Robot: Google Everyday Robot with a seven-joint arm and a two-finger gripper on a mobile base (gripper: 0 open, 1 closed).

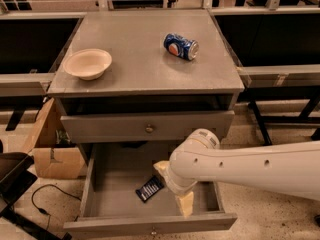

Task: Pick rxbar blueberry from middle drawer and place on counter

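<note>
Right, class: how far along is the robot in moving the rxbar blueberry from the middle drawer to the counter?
Done: the middle drawer stands open. In hand: the gripper is down inside it, open, beside the rxbar blueberry, which lies flat on the drawer floor, ungripped. Left: grasp it, lift it and set it on the counter, which holds a bowl and a Pepsi can.

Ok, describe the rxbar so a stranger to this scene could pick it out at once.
Below the grey counter, the middle drawer stands pulled open. On its floor, right beside the gripper, lies the rxbar blueberry: a small flat dark bar with pale lettering, unlike the blue can and bowl up on the counter.
</note>
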